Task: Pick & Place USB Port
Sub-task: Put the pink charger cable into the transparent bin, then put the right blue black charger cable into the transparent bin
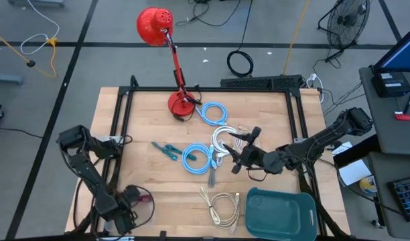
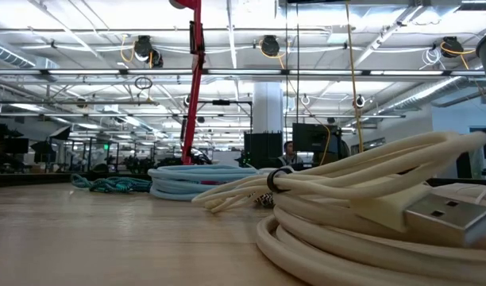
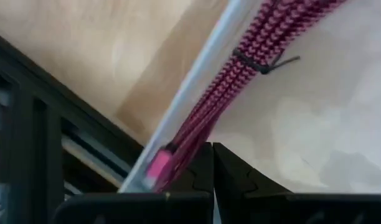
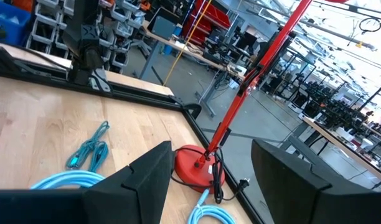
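Several coiled USB cables lie on the wooden table: two blue coils, a white coil, a cream coil with its USB plug close to the low camera, and a teal cable. My right gripper hovers open over the right side of the white coil, touching nothing. My left gripper is shut, low at the table's near-left corner. A magenta braided cable with a pink plug lies just past its fingertips. My left gripper's shut fingertips stand right beside the magenta cable's plug end, which lies on the table along a white strip. I cannot tell whether they touch it.
A red desk lamp stands with its base at the far middle of the table. A teal bin sits at the near-right corner. A black frame runs along the table's edges. Bare wood shows between the left frame and the cables.
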